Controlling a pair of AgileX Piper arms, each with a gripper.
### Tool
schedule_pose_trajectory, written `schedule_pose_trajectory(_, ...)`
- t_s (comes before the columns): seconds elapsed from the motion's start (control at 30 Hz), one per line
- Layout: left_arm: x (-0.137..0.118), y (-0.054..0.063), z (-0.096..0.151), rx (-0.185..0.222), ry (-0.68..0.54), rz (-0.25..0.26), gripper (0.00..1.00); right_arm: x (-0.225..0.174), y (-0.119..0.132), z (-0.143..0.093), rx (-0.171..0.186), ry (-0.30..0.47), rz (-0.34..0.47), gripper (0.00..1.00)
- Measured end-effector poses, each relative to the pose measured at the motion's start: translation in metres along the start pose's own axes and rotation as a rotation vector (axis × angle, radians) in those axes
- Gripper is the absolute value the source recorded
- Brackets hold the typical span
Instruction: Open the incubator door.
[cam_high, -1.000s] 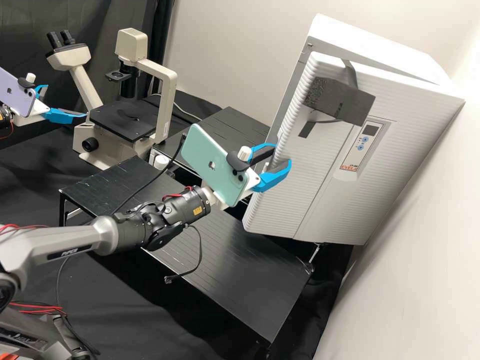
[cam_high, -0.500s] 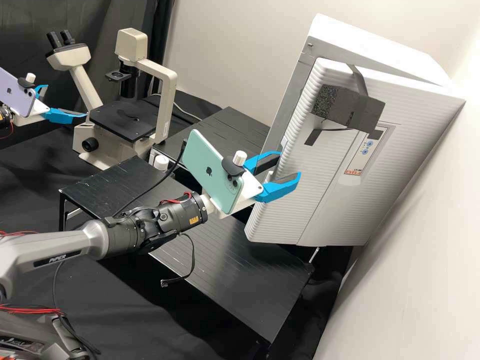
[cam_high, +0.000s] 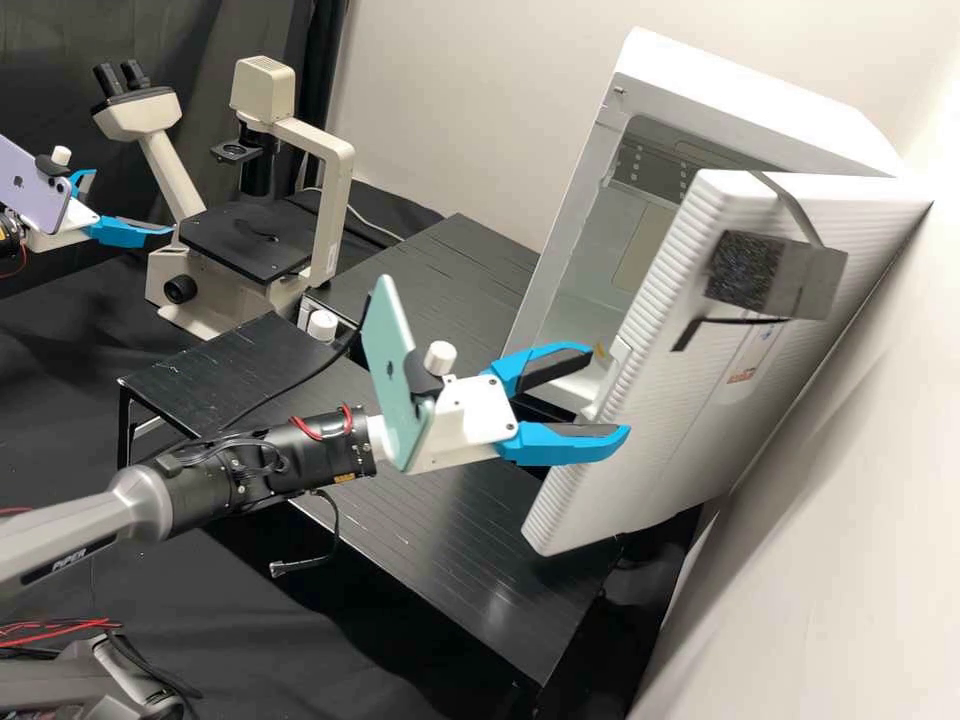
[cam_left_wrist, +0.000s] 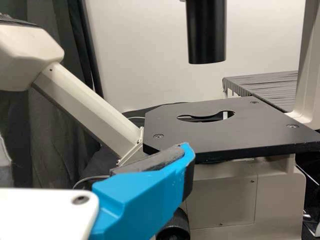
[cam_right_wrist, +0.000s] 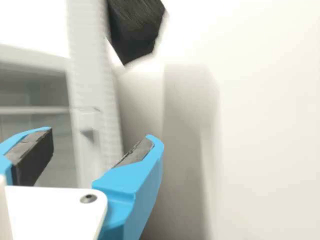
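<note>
The white incubator (cam_high: 745, 100) stands at the right of the high view. Its ribbed door (cam_high: 650, 440) is partway open, with the inside showing behind it. At the door's free edge my right gripper (cam_high: 608, 393) stands open, one finger on each side of that edge, with a gap between them. The right wrist view has the door edge (cam_right_wrist: 95, 125) between the spread fingers of my right gripper (cam_right_wrist: 100, 136). My left gripper (cam_high: 132, 202) is open beside the microscope. In the left wrist view, one finger of my left gripper (cam_left_wrist: 100, 150) shows before the microscope stage (cam_left_wrist: 235, 132).
The microscope (cam_high: 335, 210) stands at the back left. Low black racks (cam_high: 450, 500) lie beneath the right arm and reach below the door. A dark block (cam_high: 745, 270) is strapped on the door's upper front. A pale wall (cam_high: 850, 530) rises at the right.
The incubator door has swung outward from nearly closed, uncovering the inside. My right gripper has moved right and down in the high view along with the door edge and turned. The left arm has not moved.
</note>
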Motion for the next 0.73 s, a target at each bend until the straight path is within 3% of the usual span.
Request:
schedule_pose_trajectory(0.23, 0.0, 0.0, 0.0, 0.0, 0.0, 0.0, 1.0, -0.016, -0.001, -0.012, 0.023, 0.096, -0.007, 1.0)
schedule_pose_trajectory(0.3, 0.0, 0.0, 0.0, 0.0, 0.0, 0.0, 1.0, -0.02, -0.004, -0.015, 0.026, 0.152, -0.026, 1.0)
schedule_pose_trajectory(0.4, 0.0, 0.0, 0.0, 0.0, 0.0, 0.0, 1.0, -0.026, -0.008, -0.023, 0.058, 0.262, -0.064, 1.0)
schedule_pose_trajectory(0.6, 0.0, 0.0, 0.0, 0.0, 0.0, 0.0, 1.0, -0.04, -0.028, -0.026, 0.181, 0.441, -0.188, 1.0)
schedule_pose_trajectory(0.73, 0.0, 0.0, 0.0, 0.0, 0.0, 0.0, 1.0, -0.048, -0.041, -0.023, 0.283, 0.543, -0.251, 1.0)
